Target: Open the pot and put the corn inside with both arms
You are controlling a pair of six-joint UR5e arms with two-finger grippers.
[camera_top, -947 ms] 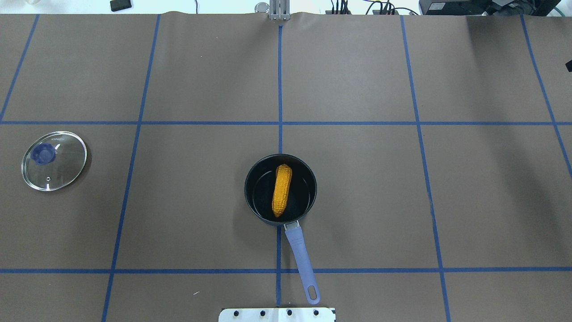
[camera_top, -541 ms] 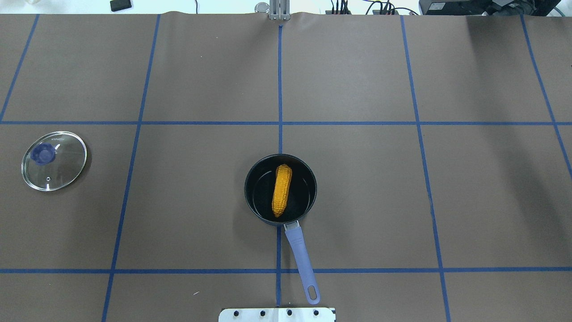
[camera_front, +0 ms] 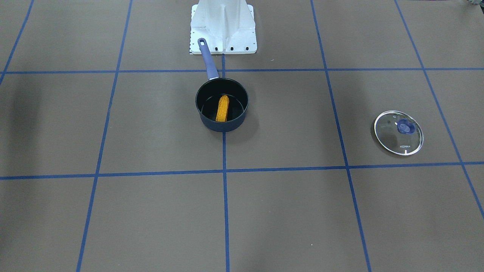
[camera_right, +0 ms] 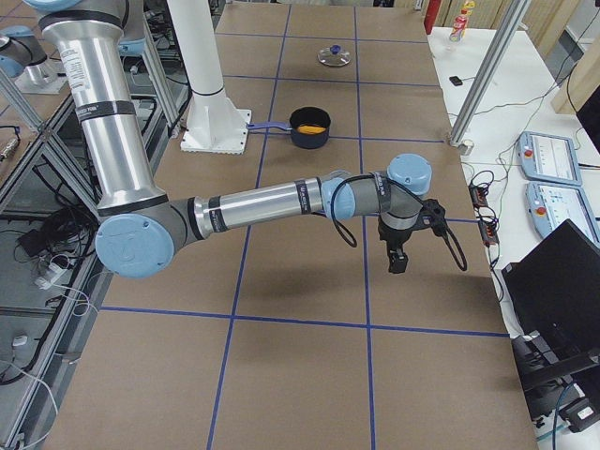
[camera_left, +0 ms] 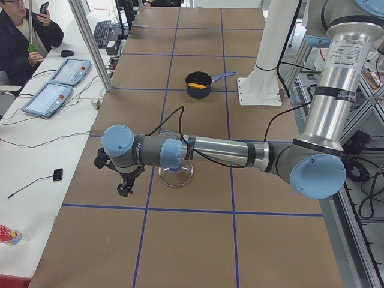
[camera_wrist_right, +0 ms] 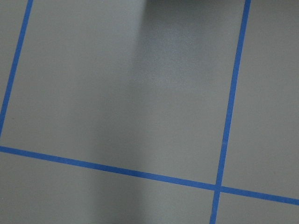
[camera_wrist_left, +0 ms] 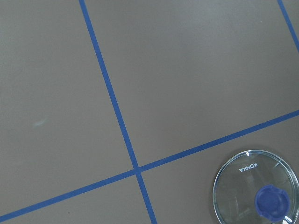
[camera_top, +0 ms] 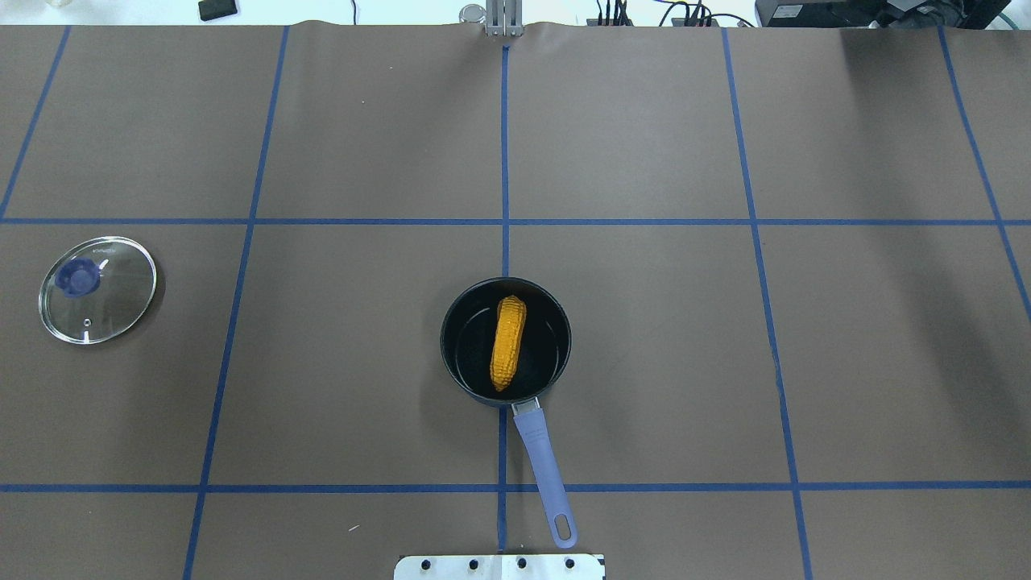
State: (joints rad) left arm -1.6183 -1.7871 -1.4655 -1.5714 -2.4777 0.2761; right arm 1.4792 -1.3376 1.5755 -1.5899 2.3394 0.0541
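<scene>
Now: corn (camera_top: 507, 342) in open pot (camera_top: 463, 348).
We see bumpy orange-yellow corn lying in the navy, purple-handled pot at centre; left gripper (camera_left: 124, 191) and right gripper (camera_right: 397, 264) hang apart, jaw opening we cannot tell.

- One pot (camera_top: 465, 348) is standing on the table (camera_top: 644, 362).
- One corn cob (camera_top: 507, 342) is lying inside the pot.
- One glass lid (camera_top: 97, 290) is lying flat on the table, well apart from the pot.
- Two robot arms are reaching out over the table: the left arm (camera_left: 222, 150) and the right arm (camera_right: 262, 202).
- Two pincers are hanging down, one from each arm: the left pincer (camera_left: 124, 187) and the right pincer (camera_right: 397, 258).
- One white pedestal (camera_front: 223, 26) is standing on the table, just beside the tip of the pot's handle.
- Two teach pendants (camera_left: 71, 71) are lying on the white side table (camera_left: 36, 150).
- One person (camera_left: 21, 36) is sitting at that side table.
</scene>
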